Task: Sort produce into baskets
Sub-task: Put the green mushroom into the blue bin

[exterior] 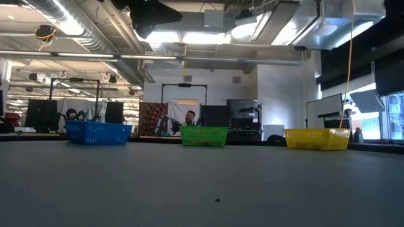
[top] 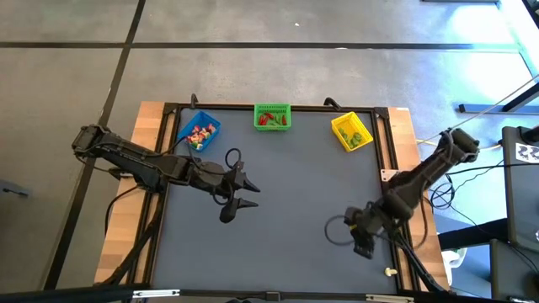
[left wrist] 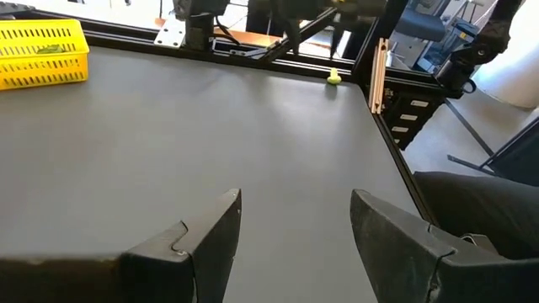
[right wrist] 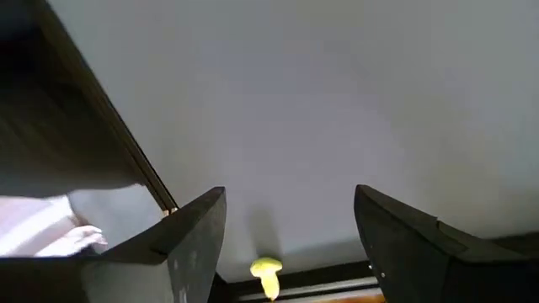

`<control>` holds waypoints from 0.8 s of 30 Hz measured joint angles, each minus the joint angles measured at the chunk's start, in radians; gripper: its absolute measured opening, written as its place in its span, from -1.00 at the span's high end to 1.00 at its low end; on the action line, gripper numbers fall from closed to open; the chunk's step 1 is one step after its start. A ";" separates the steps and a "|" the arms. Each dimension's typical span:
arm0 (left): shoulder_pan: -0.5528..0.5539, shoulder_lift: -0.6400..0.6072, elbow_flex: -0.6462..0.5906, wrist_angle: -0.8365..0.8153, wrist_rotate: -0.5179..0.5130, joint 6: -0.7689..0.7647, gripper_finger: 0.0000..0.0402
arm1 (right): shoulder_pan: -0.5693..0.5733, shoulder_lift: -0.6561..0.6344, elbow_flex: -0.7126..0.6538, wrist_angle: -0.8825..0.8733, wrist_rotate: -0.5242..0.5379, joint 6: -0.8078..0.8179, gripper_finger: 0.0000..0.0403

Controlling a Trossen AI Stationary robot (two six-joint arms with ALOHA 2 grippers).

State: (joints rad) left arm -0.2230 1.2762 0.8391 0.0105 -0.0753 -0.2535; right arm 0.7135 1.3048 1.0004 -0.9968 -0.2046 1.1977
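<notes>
Three baskets: we see all three in a row along the far edge of the table [top: 278, 194], the blue basket [top: 200, 132] on the left, the green basket [top: 272, 117] in the middle, the yellow basket [top: 351, 132] on the right, each already holding small produce pieces.
Open mat: we find the wide dark middle bare, so both arms have free room to sweep.
Left gripper [top: 242, 192]: we see it hovering over the mat near the blue basket, fingers spread, holding nothing.
Right gripper [top: 364, 246]: we see it low by the near right corner, fingers spread and empty.
Stray piece: one small yellow-green piece [right wrist: 266, 271] lies at the frame rail by that corner, and we judge it the last left to sort.
</notes>
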 joint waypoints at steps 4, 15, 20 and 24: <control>0.000 0.000 0.000 0.000 0.000 -0.003 -0.09 | 0.098 0.062 0.000 0.061 0.043 0.028 -0.30; 0.000 0.000 0.000 0.000 0.000 -0.008 -0.09 | 0.288 0.257 0.000 0.153 -0.143 0.038 -0.30; 0.000 0.000 0.000 0.000 0.000 -0.008 -0.09 | 0.353 0.312 0.000 0.204 -0.186 0.074 -0.30; 0.000 0.000 0.000 0.000 0.000 -0.006 -0.09 | 0.398 0.342 0.000 0.226 -0.203 0.092 -0.29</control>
State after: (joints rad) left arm -0.2230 1.2762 0.8391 0.0101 -0.0753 -0.2592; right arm 1.1112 1.6471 1.0000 -0.7703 -0.4072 1.2899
